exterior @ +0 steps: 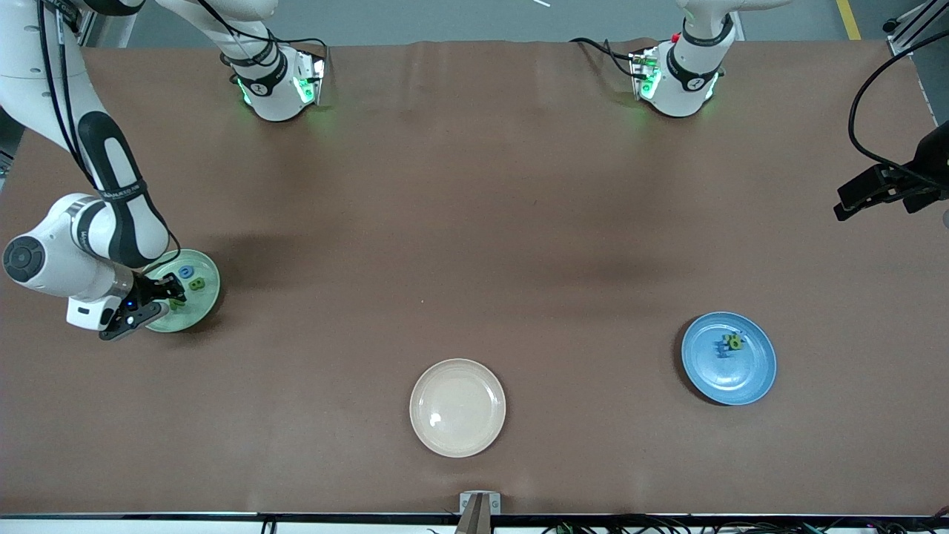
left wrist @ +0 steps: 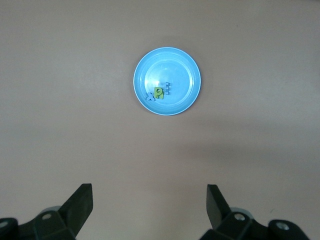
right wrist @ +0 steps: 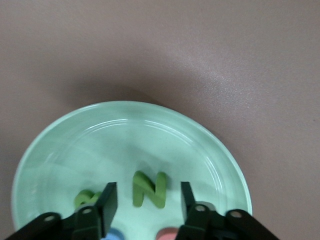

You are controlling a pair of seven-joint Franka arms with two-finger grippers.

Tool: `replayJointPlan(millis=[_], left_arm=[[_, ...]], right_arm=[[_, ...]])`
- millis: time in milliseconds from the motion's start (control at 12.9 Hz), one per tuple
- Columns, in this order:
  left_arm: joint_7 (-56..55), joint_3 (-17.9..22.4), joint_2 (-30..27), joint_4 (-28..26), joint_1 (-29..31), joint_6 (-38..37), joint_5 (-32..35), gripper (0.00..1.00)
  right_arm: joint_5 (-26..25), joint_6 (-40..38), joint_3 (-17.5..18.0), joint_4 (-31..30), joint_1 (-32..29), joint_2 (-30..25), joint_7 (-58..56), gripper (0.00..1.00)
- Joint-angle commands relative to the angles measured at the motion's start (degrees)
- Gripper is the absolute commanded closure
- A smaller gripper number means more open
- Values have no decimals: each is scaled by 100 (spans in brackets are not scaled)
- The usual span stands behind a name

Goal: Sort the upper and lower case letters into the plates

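The pale mint green plate (exterior: pixel 210 291) lies at the right arm's end of the table. My right gripper (exterior: pixel 164 294) is low over it, open. In the right wrist view a green letter N (right wrist: pixel 149 189) lies on this plate (right wrist: pixel 125 107) between the open fingers (right wrist: pixel 107 200). Another green letter (right wrist: pixel 85 198), a blue one and a pink one lie beside it. The blue plate (exterior: pixel 741 380) holds a yellow-green letter (exterior: pixel 734 341) and blue letters. My left gripper (left wrist: pixel 150 200) is open and empty, high above the table, looking down at the blue plate (left wrist: pixel 175 65).
An empty cream-beige plate (exterior: pixel 457 407) lies near the table's front edge, between the two other plates. The left arm's hand (exterior: pixel 875 189) hangs by the table's edge at the left arm's end.
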Motion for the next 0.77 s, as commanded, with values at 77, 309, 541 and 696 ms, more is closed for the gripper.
replayJointPlan(millis=[77, 309, 541, 696], left_arm=[[100, -141, -36, 25, -11, 20, 129, 0], [100, -142, -45, 25, -2, 29, 137, 0], [100, -142, -45, 25, 24, 90, 129, 0], [100, -142, -45, 8, 33, 125, 129, 0]], right_arm=[[17, -1644, 144, -108, 99, -1481, 1179, 4], [8, -2859, 144, -117, 478, -2545, 2709, 4], [8, -3590, 153, -99, 777, -3285, 3510, 4], [-10, -3775, 153, 58, 813, -3506, 3653, 3]])
